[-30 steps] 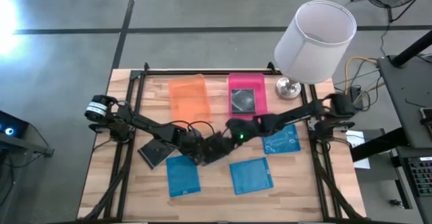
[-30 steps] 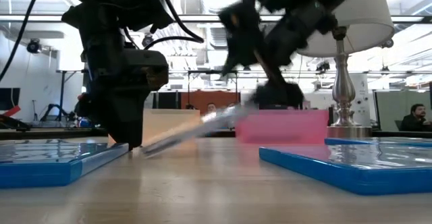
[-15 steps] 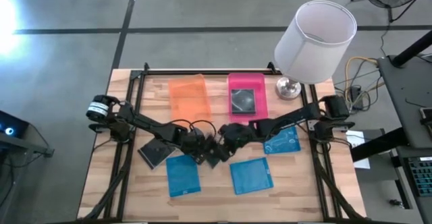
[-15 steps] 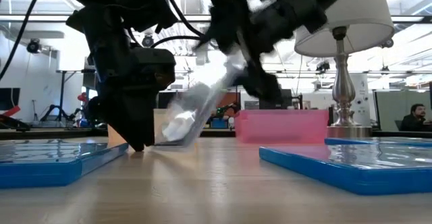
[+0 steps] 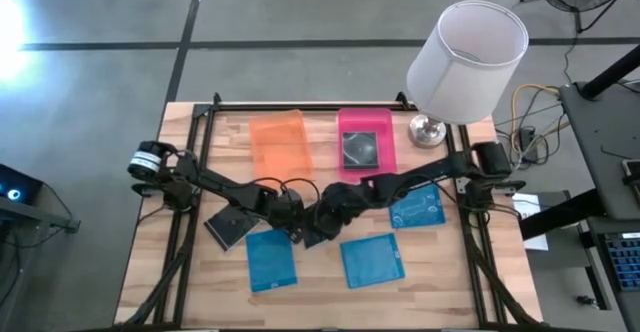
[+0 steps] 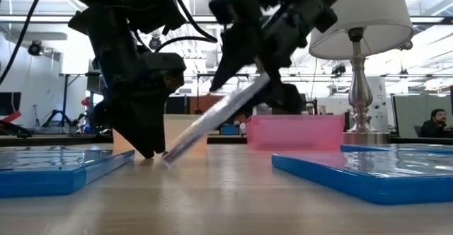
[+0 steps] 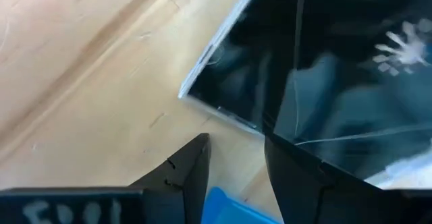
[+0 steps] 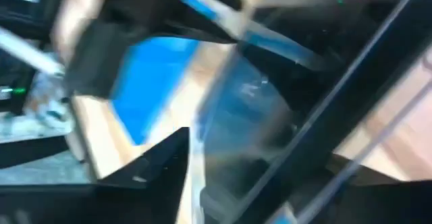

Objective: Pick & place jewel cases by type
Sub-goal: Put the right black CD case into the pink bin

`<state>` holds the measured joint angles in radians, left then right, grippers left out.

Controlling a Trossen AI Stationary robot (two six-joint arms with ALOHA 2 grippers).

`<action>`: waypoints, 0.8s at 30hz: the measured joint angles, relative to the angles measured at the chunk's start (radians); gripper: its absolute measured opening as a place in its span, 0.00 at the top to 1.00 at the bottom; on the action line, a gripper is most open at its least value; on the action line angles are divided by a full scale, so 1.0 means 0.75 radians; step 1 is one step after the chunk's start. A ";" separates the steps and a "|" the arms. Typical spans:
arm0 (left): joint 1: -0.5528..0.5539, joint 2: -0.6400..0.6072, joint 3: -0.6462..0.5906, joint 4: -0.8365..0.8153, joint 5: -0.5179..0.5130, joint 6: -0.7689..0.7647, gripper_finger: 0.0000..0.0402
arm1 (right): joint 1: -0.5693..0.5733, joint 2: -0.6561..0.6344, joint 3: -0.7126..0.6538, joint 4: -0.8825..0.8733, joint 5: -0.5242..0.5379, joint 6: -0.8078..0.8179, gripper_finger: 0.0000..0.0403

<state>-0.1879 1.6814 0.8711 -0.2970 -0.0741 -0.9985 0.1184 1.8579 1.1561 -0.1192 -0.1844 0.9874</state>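
Closest to us, two blue cases (image 5: 271, 265) (image 5: 372, 260) are lying flat on the table (image 5: 440, 282) near its front edge, a third (image 5: 418, 209) off to the right.

Mid-table we're seeing both arms reaching in low and meeting. The left gripper (image 6: 145, 146) is pointing down, tips at the wood, fingers part open beside the low edge of a dark case (image 6: 216, 118) that's tilting up. The right gripper (image 5: 322, 222) is closing on its raised edge.

Another dark case (image 5: 229, 226) is lying flat to the left.

Farther back, the orange tray (image 5: 279, 142) is sitting beside the pink tray (image 5: 366, 122), which is holding a dark case (image 5: 361, 150). A lamp (image 5: 462, 62) is standing at the back right.
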 joint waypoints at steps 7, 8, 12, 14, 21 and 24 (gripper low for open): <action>-0.077 -0.063 -0.007 -0.047 -0.188 -0.035 0.68 | 0.005 -0.048 -0.007 -0.070 0.041 0.053 0.91; -0.098 -0.092 -0.008 -0.061 -0.243 -0.060 0.68 | 0.012 -0.072 -0.013 -0.089 0.085 0.092 0.94; -0.201 -0.225 -0.010 -0.098 -0.516 -0.182 0.68 | 0.066 -0.188 -0.054 -0.164 0.281 0.227 0.96; -0.244 -0.282 -0.010 -0.092 -0.641 -0.214 0.68 | 0.109 -0.279 -0.075 -0.221 0.399 0.303 0.96; -0.305 -0.450 -0.001 -0.067 -1.021 -0.226 0.68 | 0.406 -0.572 -0.147 -0.833 1.199 1.222 0.96; -0.282 -0.510 0.000 -0.042 -1.082 -0.227 0.68 | 0.456 -0.626 -0.197 -1.066 1.365 1.670 0.95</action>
<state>-0.3996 1.2986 0.8711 -0.3286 -0.8853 -1.1684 0.4605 1.3885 1.0085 -0.9184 0.8396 2.2396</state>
